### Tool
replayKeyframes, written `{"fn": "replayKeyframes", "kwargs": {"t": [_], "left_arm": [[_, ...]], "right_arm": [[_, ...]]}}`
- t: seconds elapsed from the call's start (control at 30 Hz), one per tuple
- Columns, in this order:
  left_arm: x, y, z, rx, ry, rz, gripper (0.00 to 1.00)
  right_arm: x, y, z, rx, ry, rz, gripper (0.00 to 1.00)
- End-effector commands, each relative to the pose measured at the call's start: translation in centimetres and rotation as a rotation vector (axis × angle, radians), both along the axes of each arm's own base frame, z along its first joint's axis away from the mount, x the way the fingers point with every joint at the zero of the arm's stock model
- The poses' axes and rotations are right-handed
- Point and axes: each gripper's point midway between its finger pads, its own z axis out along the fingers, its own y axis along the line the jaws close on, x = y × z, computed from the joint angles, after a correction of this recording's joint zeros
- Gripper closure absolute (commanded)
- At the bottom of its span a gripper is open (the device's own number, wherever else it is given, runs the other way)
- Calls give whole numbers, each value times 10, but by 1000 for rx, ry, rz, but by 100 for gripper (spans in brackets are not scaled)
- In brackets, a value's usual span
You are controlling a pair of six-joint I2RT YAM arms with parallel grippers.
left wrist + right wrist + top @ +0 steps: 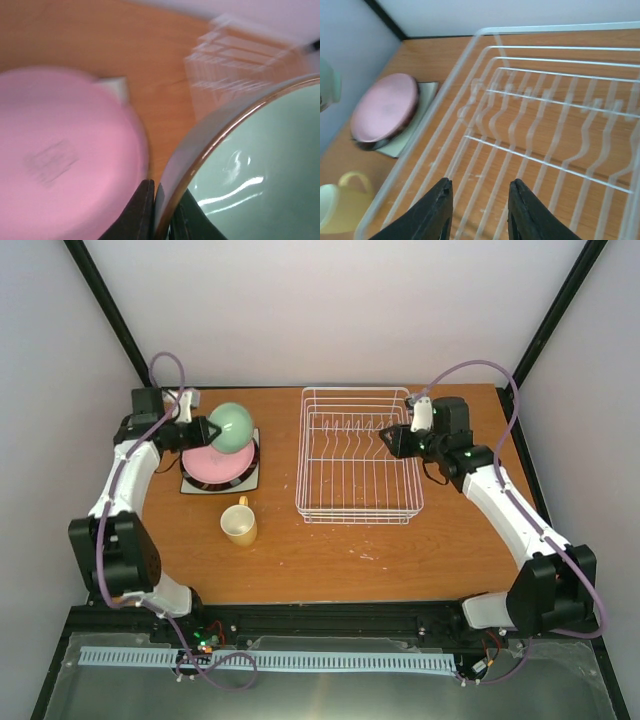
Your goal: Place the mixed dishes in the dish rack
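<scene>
My left gripper [207,428] is shut on the rim of the pale green bowl [232,427], which hangs tilted above the plate stack. The left wrist view shows that rim pinched between the fingers [142,210], with the bowl [260,165] at right. Below lies the pink plate [215,462] on a dark brown plate [253,452] and a cream square plate [252,481]. The yellow mug [239,523] stands upright nearer the front. The white dish rack [357,455] has no dishes in it. My right gripper [385,437] hovers open over its right side, holding nothing [480,187].
Black frame posts and pale walls close in the table at the back and both sides. In the right wrist view the rack wires [545,100] lie directly beneath the fingers, with the pink plate [385,107] and the mug [342,205] beyond the rack's left edge.
</scene>
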Motion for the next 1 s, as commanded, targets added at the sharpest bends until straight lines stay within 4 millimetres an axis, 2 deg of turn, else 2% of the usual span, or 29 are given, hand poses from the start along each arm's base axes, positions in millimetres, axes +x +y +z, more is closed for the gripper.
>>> {"fn": "replayKeyframes", "kwargs": {"t": [0.0, 0.07, 0.1, 0.13, 0.23, 0.37, 0.43, 0.6, 0.77, 0.97], "left_arm": [[-35, -77, 150, -391, -413, -418, 100], [-59, -100, 170, -480, -460, -559, 99], [-69, -111, 179, -499, -495, -633, 99], [-81, -123, 183, -532, -491, -696, 99], [-112, -154, 191, -599, -506, -879, 99], [-141, -186, 190, -649, -483, -1025, 99], [-147, -196, 190, -657, -491, -1063, 99], [-161, -209, 193, -688, -488, -1129, 99], [-159, -222, 187, -709, -473, -1153, 99], [-155, -231, 186, -727, -475, -1169, 99]], "right_arm": [[-36, 48, 45, 245, -98, 309, 66], [-55, 65, 62, 373, -115, 468, 60], [-70, 72, 63, 439, -89, 561, 53], [-74, 75, 70, 486, -97, 601, 48], [-102, 83, 73, 614, -61, 768, 35], [-132, 79, 102, 750, -93, 871, 22], [-143, 75, 117, 836, -66, 909, 19], [-143, 94, 111, 863, 14, 955, 18], [-158, 118, 111, 874, 102, 1030, 19], [-164, 130, 114, 889, 133, 1063, 21]]}}
